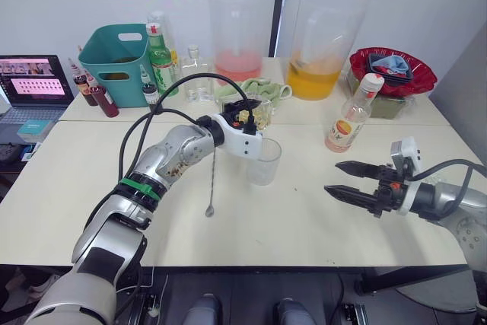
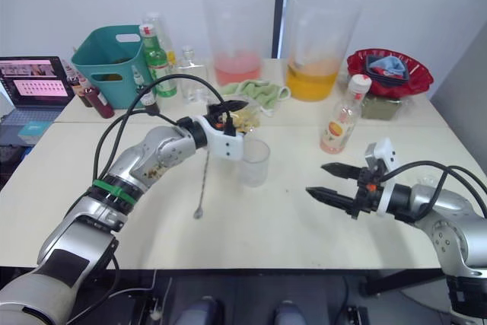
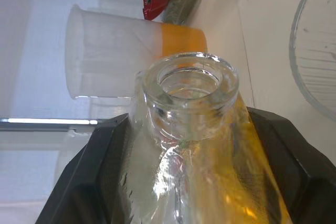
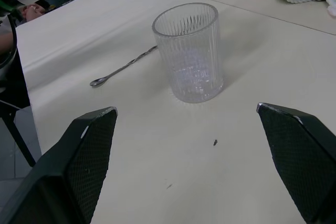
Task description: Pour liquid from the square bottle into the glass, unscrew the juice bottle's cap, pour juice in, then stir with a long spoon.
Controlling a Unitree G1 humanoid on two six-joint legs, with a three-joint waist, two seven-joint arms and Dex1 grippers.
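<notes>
The square bottle (image 3: 194,145), of clear faceted glass with yellow liquid inside, is clamped between the black fingers (image 3: 89,182) of the left gripper (image 1: 247,116); its thick round mouth is seen open and unstoppered in the left wrist view. It is held above the table, just beside and slightly above the rim of the glass (image 4: 191,51), a clear cylindrical tumbler whose wall is finely ribbed with vertical lines and which looks empty. The glass stands upright near the middle of the pale matte table (image 1: 289,226). The long spoon (image 1: 211,180), a thin silver rod with a twisted stem and a small bowl at the near end, lies flat on the table just left of the glass. The right gripper (image 1: 348,180) is held low over the table to the right of the glass, its two tapered black fingers spread wide apart with nothing between them. The juice bottle (image 1: 351,116), slim clear plastic with pale pink-orange contents and a white-and-orange label, stands upright farther back on the right, its white cap (image 1: 372,82) on. Behind it, two large translucent beakers (image 1: 319,43) hold pink and orange liquid.
</notes>
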